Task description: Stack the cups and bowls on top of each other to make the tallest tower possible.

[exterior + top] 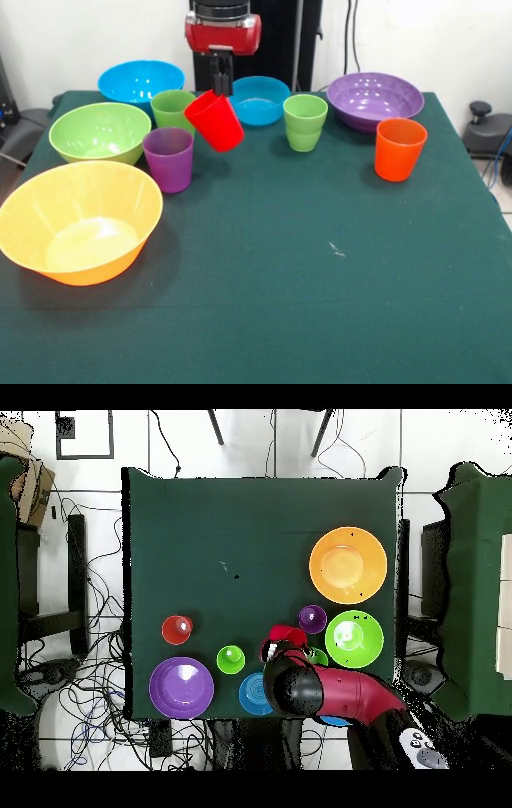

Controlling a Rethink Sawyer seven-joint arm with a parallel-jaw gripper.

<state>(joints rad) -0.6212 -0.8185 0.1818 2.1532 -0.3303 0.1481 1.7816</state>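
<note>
My gripper point(219, 83) is shut on the rim of the red cup point(216, 121) and holds it tilted above the table, between the purple cup point(169, 158) and the small blue bowl point(260, 100). A light green cup point(171, 107) stands just behind the red one. Another light green cup point(305, 122) and the orange cup point(399, 148) stand to the right. The yellow-orange bowl point(80, 220), light green bowl point(100, 132), large blue bowl point(141, 82) and purple bowl point(374, 100) rest on the table. In the overhead view the red cup point(288, 634) shows beside the gripper point(272, 650).
The table point(320, 304) has a dark green cloth. The arm point(340, 696) covers part of the robot-side edge in the overhead view. Cables and chairs surround the table.
</note>
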